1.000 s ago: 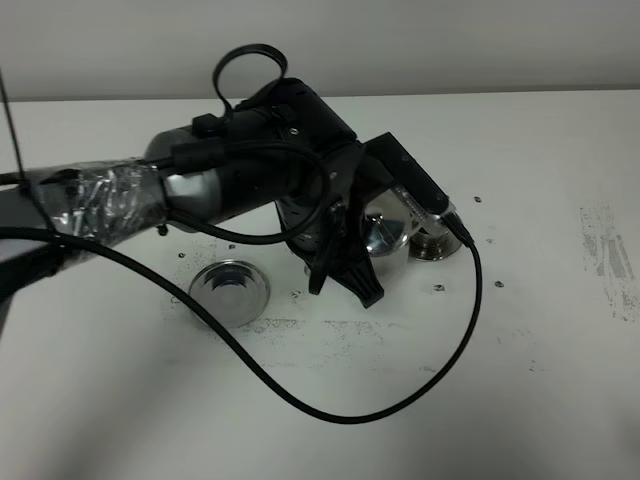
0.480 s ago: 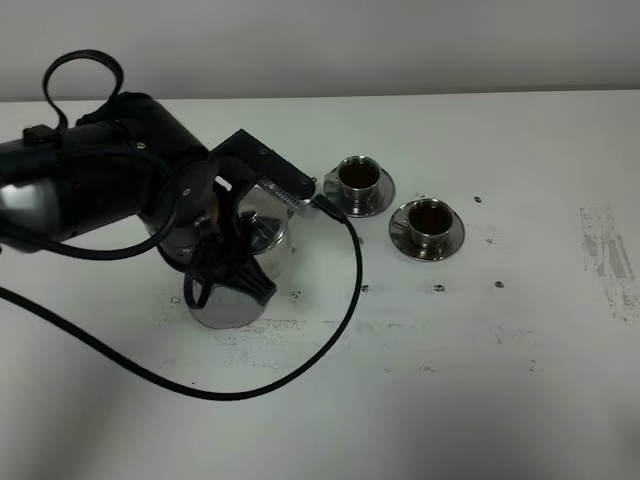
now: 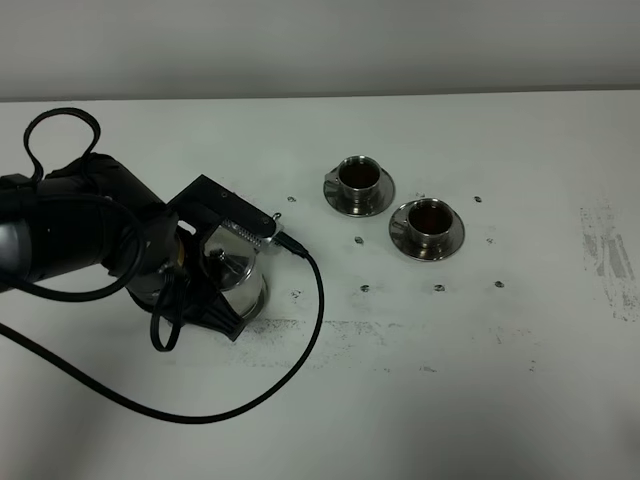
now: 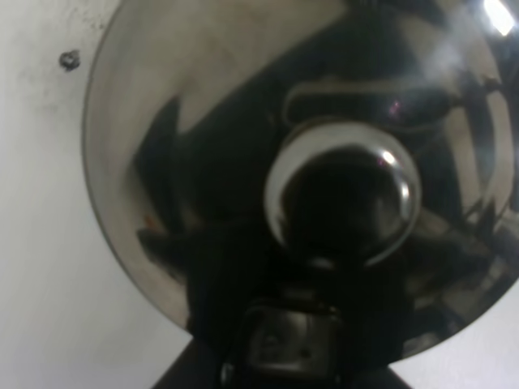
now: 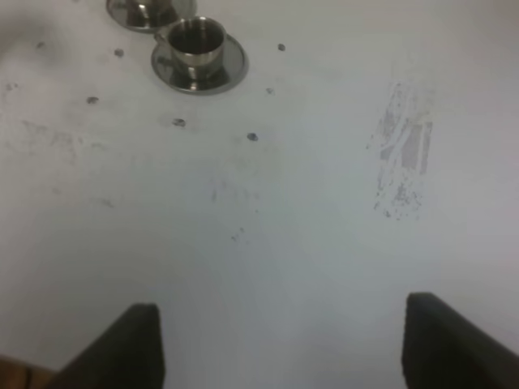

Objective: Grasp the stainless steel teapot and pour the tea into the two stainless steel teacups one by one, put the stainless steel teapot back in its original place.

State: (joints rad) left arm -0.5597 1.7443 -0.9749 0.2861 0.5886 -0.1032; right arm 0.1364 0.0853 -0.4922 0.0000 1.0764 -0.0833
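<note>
Within the last second the left arm has swung away from the two small shiny stainless steel teacups on their round saucers, the farther one (image 3: 359,179) and the nearer one (image 3: 429,219), and carried the mirror-bright stainless steel teapot with the domed, knobbed lid (image 3: 232,268) back to the left side of the white tabletop (image 3: 500,380). Both cups now show dark brown tea (image 3: 429,213) inside, so I judge the pouring done and only the set-down and release left.

The teapot now stands upright and low over the spot where the flat round steel coaster lay bare a second ago; the coaster itself is hidden beneath the pot, so whether the base is fully seated on it cannot be told.

The left gripper (image 3: 205,305) sits at the pot's near side, its jaws seemingly still closed on the handle, though the arm and cable hide the contact. The left wrist view shows the domed lid and its knob (image 4: 342,198) close up.

The right gripper (image 5: 280,344) hangs over bare tabletop, jaws spread wide, holding nothing.
</note>
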